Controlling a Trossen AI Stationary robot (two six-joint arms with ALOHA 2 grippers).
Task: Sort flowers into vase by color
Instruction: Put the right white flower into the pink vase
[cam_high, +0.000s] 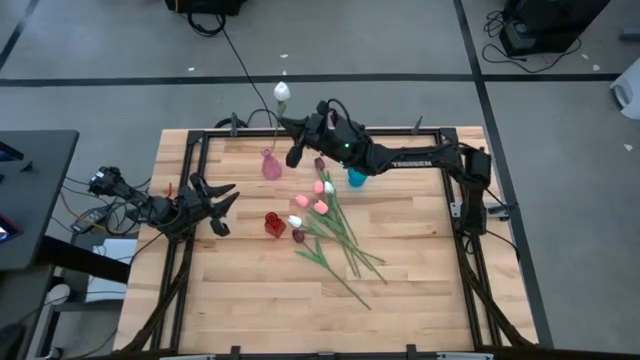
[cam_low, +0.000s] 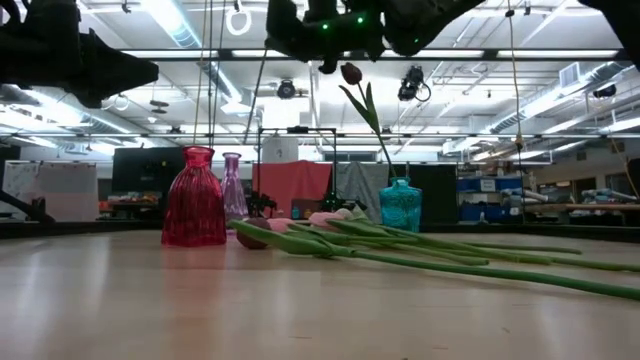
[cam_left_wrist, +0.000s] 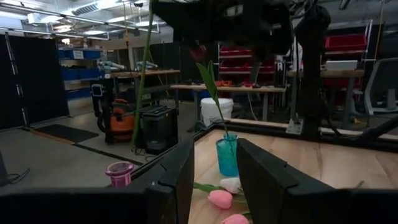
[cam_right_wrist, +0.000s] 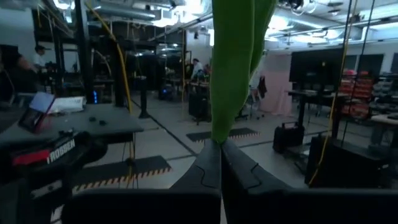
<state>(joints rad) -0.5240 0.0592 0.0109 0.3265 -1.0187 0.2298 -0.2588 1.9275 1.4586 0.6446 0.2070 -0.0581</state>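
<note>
My right gripper (cam_high: 285, 124) is near the table's far edge, shut on a white tulip (cam_high: 282, 92) that stands upright over the pink vase (cam_high: 271, 165). The teal vase (cam_high: 356, 178) holds a maroon tulip (cam_low: 351, 73). A red vase (cam_high: 274, 224) stands next to a heap of pink, white and maroon tulips (cam_high: 322, 212), which lie flat with their stems pointing toward the near edge. My left gripper (cam_high: 216, 205) is open and waits at the table's left, level with the red vase. My right gripper pinches the white tulip's green stem and leaf (cam_right_wrist: 219, 127) between its two shut fingers (cam_right_wrist: 239, 171). It comes in about level from the table's right, with the fingers across the stem. The tulip is lifted clear and upright, its stem (cam_left_wrist: 143, 81) hanging down above the pink vase (cam_left_wrist: 119, 171).
The three vases stand in the table's far half: pink at far left, teal (cam_low: 400, 205) at right, red (cam_low: 195, 197) nearer the middle. The loose stems (cam_low: 450, 262) sprawl across the middle. A dark metal frame (cam_high: 200, 135) borders the table. Apart from the stems and leaves reaching into it, the near half is bare wood (cam_high: 260, 300).
</note>
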